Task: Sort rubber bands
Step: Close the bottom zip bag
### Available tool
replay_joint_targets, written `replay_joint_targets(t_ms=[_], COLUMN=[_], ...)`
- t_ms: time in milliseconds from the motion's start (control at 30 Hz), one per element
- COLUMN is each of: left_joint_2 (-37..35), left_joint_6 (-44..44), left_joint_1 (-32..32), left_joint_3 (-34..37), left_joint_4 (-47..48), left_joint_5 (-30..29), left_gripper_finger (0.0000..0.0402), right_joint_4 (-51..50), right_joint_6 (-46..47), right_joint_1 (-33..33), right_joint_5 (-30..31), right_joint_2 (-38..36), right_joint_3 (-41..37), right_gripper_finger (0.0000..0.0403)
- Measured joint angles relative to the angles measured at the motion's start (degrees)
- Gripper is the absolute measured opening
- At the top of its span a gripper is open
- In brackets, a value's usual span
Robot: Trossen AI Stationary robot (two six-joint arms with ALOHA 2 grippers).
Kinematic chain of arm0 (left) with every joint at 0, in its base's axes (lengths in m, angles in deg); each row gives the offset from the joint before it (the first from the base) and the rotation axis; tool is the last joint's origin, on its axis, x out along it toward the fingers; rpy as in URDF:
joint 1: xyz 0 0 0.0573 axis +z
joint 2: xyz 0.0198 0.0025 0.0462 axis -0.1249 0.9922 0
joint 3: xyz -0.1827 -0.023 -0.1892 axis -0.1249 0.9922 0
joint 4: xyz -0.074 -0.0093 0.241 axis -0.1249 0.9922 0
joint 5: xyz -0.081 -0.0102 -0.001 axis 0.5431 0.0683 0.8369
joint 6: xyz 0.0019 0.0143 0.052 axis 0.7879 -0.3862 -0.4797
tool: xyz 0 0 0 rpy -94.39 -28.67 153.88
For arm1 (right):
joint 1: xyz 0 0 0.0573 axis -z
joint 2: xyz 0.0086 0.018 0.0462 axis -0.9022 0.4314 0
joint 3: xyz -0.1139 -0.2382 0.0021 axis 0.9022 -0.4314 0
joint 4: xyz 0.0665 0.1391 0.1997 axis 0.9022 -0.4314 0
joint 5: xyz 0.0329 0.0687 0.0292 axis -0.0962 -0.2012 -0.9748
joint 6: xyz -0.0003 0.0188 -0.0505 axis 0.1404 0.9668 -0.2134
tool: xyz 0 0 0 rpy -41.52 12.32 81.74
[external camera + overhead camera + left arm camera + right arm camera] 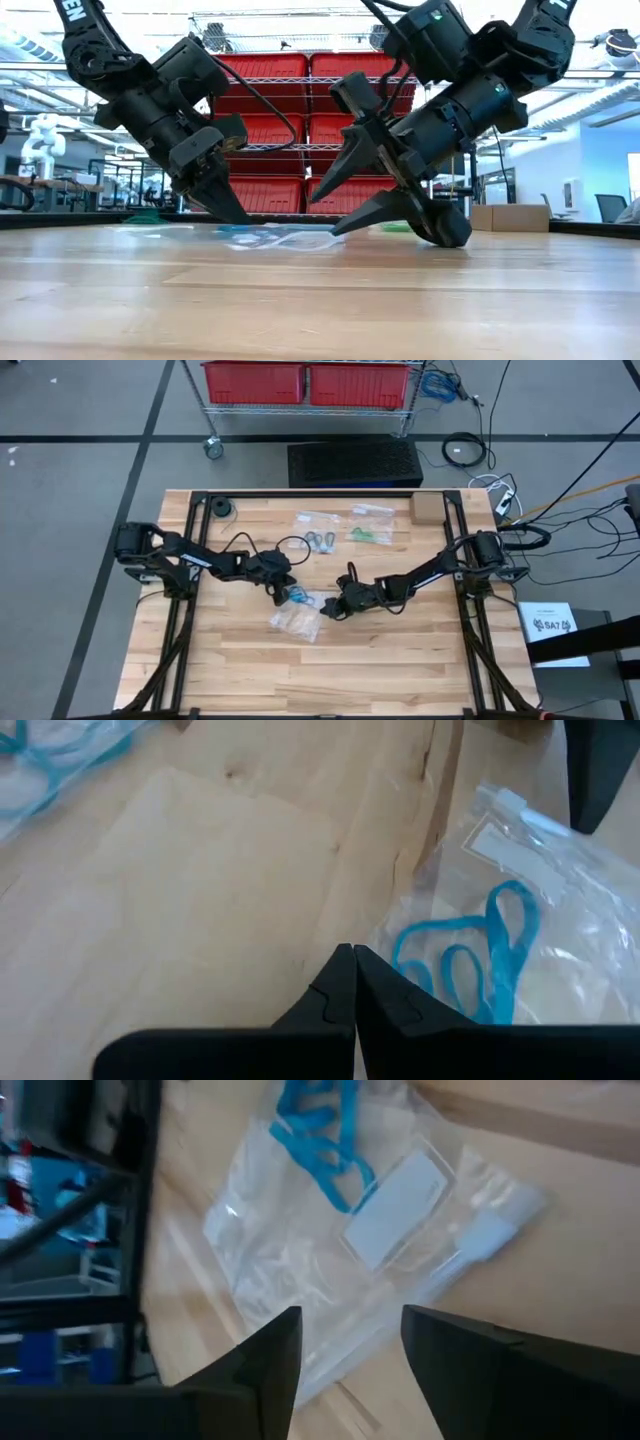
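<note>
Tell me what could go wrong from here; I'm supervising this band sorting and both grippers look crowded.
The left gripper, shut, and the right gripper, open, stand close over one clear plastic bag: they might collide. The blue rubber bands lie in the crinkly bag, so the open fingers could pinch plastic instead of a band.

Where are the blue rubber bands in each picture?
High view: blue rubber bands at table centre, between the grippers.
Low view: a blue smear on the table by the left gripper.
Left wrist view: inside the clear bag.
Right wrist view: at the bag's far end.
Shared landmark: the clear bag.
</note>
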Motion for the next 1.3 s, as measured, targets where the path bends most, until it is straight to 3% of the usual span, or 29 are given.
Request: replay_joint_targets(t_ms=[300, 567, 700, 900, 1300], left_joint_2=[-0.04, -0.07, -0.07, -0.07, -0.07], left_joint_6=[1.05, 1.01, 0.97, -0.14, -2.82], left_joint_1=[-0.02, -0.02, -0.02, -0.02, 0.02], left_joint_3=[0.00, 0.00, 0.00, 0.00, 0.01], left_joint_4=[0.67, 0.09, 0.08, -1.71, -2.97], left_joint_5=[-0.59, -1.03, -1.03, -1.03, -0.66], left_gripper_finger=[0.0001, 0.0001, 0.0001, 0.0001, 0.0001], right_joint_4=[-15.49, -14.67, -14.87, -15.33, -17.08], right_joint_6=[-4.20, -8.03, -13.71, -25.86, -43.37], right_joint_1=[-0.25, 1.08, 2.45, 5.20, 9.76], right_joint_5=[-0.69, 0.10, 2.70, 6.69, 1.46], right_joint_2=[1.61, 1.66, 1.73, 1.82, -1.63], right_joint_3=[8.15, 8.06, 8.05, 7.96, 7.96], right_gripper_finger=[0.0164, 0.0158, 0.0118, 0.0012, 0.0001])
